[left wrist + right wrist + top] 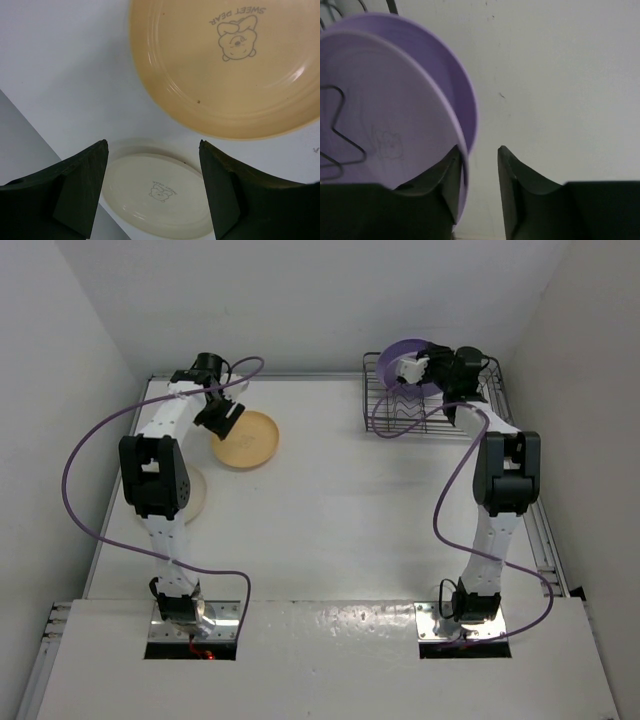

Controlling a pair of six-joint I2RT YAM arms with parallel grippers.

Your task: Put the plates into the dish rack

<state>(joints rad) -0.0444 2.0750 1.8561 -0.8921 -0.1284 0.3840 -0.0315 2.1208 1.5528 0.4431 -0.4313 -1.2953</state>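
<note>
Two lavender plates [385,110] stand upright, one close behind the other [457,85], among the wire dividers [340,130] of the dish rack [430,426]. My right gripper [479,148] is open at their rim; the near plate's edge lies against the left finger, and the right finger stands apart. The orange-yellow plate [245,440] lies flat on the table. The cream-white plate [155,195] lies nearer the arm's base, partly hidden under the left arm in the top view. My left gripper [153,142] hangs open above the table between these two plates, holding nothing.
The rack sits in the back right corner against the wall [300,300]. Purple cables [90,450] loop beside each arm. The white table [340,510] is walled on the left, the right and the back.
</note>
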